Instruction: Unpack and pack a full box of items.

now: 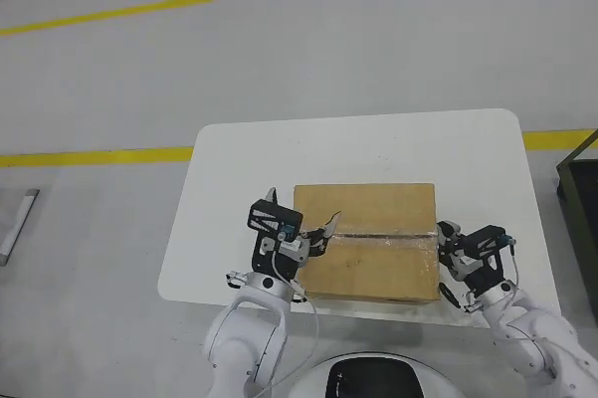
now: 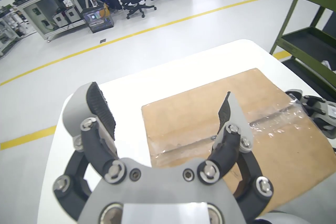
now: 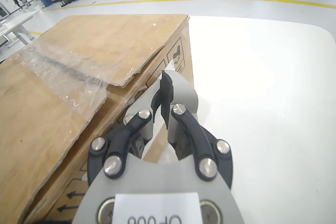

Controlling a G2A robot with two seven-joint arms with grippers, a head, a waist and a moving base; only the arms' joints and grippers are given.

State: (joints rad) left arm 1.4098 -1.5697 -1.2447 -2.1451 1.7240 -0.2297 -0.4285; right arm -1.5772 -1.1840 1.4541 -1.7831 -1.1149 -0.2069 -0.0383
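Observation:
A closed cardboard box sits on the white table, its top flaps joined by clear tape along the middle seam. My left gripper hovers open at the box's left end, one finger above the lid and the other finger out over the table. My right gripper is shut, with nothing visible between its tips, and is close against the box's right side wall, just below the seam. There the tape is crumpled and one flap's edge stands slightly raised.
A green metal cart stands off the table's right edge, close to the right arm. Bare table lies behind the box and to its right. A grey bar lies on the floor far left.

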